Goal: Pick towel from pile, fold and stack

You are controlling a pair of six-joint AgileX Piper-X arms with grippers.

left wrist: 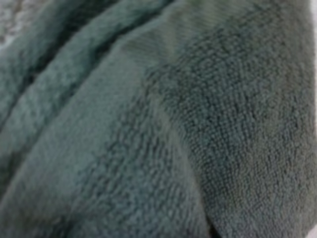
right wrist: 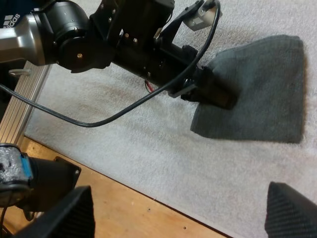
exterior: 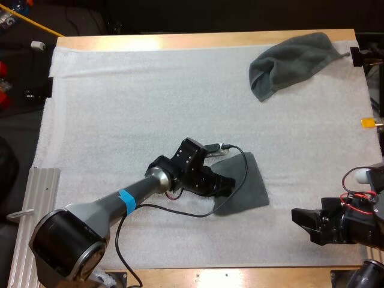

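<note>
Nearest the high camera, our left arm reaches forward, and the left gripper (exterior: 223, 187) lies low at the near-left edge of the folded towel (exterior: 251, 187). That towel rests flat on the white mat (exterior: 150, 108) near the middle of its near half. We cannot tell whether this gripper is clamped on the cloth or merely resting against it. The right gripper (exterior: 303, 224) hovers over the mat's near right part, apart from the folded towel. The crumpled towel (exterior: 294, 63) sits at the mat's far right corner, well apart from both grippers.

Left wrist view: the camera sits close over dark grey-green terry. We note dense looped pile, a smoother ribbed band, and thick soft ridges where layers overlap.

Right wrist view: the right gripper's own black fingers (right wrist: 292, 210) stand wide apart with nothing between them. Beyond them the folded towel reads as a flat four-sided piece, wider at its far side, with clean edges. The left gripper meets it midway along its left edge.

Judgement: the folded towel is being slid across the mat. The pile is limp and clings to the textured mat, but dragging keeps the layers together. We recommend holding all layers at the edge, moving low and slowly, and steadying the opposite edge with the right gripper.
</note>
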